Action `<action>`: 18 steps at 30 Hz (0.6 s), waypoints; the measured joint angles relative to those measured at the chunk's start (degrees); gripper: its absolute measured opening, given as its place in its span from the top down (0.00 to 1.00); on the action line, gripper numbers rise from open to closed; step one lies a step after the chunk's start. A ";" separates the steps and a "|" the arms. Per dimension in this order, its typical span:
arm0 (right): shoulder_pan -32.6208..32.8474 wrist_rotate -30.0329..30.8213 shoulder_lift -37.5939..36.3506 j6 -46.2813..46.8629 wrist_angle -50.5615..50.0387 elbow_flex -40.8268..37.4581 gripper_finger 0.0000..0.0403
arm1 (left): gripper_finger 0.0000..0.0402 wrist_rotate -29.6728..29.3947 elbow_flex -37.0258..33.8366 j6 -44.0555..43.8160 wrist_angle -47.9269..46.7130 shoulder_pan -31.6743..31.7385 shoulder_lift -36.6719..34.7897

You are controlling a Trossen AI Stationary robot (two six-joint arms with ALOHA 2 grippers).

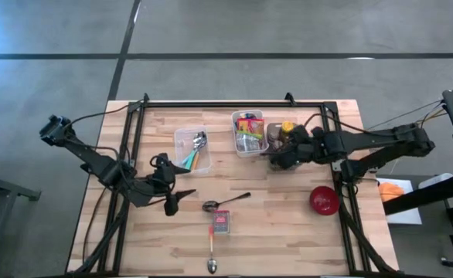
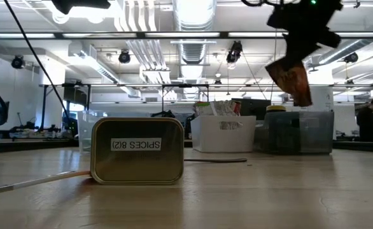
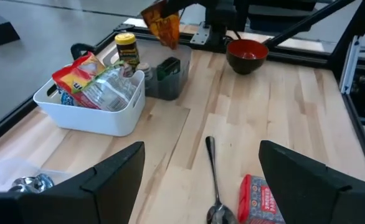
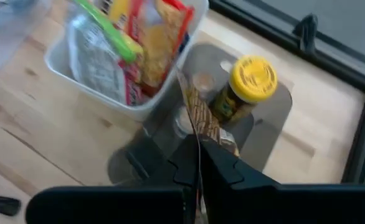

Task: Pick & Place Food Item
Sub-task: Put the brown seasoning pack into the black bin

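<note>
**Right arm holds a snack packet above the grey bin**

The right arm reaches in from the right edge of the table [image 1: 288,232], stretched nearly level toward the middle, its wrist bent down over the back row of containers. The right gripper [image 4: 198,163] has its fingers pinched tight on the top edge of a thin brown snack packet [image 4: 201,115], which hangs straight down below them. In the low view the packet [image 2: 291,79] dangles in the air, clear of the tabletop, above the grey bin [image 2: 295,132]. From the wrist, the packet hangs over that grey bin [image 4: 266,118], just beside a jar with a yellow lid [image 4: 248,87] that stands inside it.

Next to the grey bin sits a white basket [image 1: 236,143] filled with other food packets. Farther left is a clear tub [image 1: 182,154] holding cutlery.

The left arm comes in from the left side, elbow bent, forearm angled toward the table centre. The left gripper [image 1: 172,202] hovers high over the wood with its fingers [image 3: 117,171] spread wide and nothing between them. Ahead of it lie a spoon [image 1: 225,202] and a small red tin [image 1: 221,223]; a second spoon [image 1: 212,259] lies near the front edge. A red bowl [image 1: 324,200] sits on the right side of the table, below the right arm.
</note>
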 joint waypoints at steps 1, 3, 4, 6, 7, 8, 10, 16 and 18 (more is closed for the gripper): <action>0.05 0.03 -1.02 1.04 0.34 -1.45 0.98 | 0.20 0.02 0.00 0.00 -0.32 0.00 0.00; 0.03 0.23 -3.02 2.08 2.32 -4.05 0.98 | 0.20 0.00 0.00 -0.23 -0.57 0.00 -0.02; -0.03 0.35 -3.85 2.14 3.47 -5.06 0.98 | 0.20 0.00 0.00 -0.24 -0.73 0.00 -0.01; -0.01 0.56 -5.29 2.13 5.06 -6.86 0.98 | 0.20 0.00 0.00 -0.24 -0.82 0.00 0.00; -0.01 0.70 -5.76 2.33 5.50 -7.55 0.98 | 0.20 0.00 0.00 -0.25 -0.82 0.00 0.00; -0.01 0.84 -6.20 2.43 5.90 -8.07 0.98 | 0.20 0.00 0.00 -0.27 -0.83 0.00 0.00; -0.01 1.09 -6.77 2.44 6.42 -9.02 0.98 | 0.20 0.00 0.00 -0.38 -1.21 0.00 0.00; -0.01 1.78 -7.48 1.28 7.06 -9.42 0.98 | 0.20 0.00 0.00 -0.46 -1.76 0.00 0.00; -0.01 1.96 -7.85 0.17 7.14 -7.96 0.98 | 0.20 0.00 0.00 -0.46 -1.93 0.00 0.00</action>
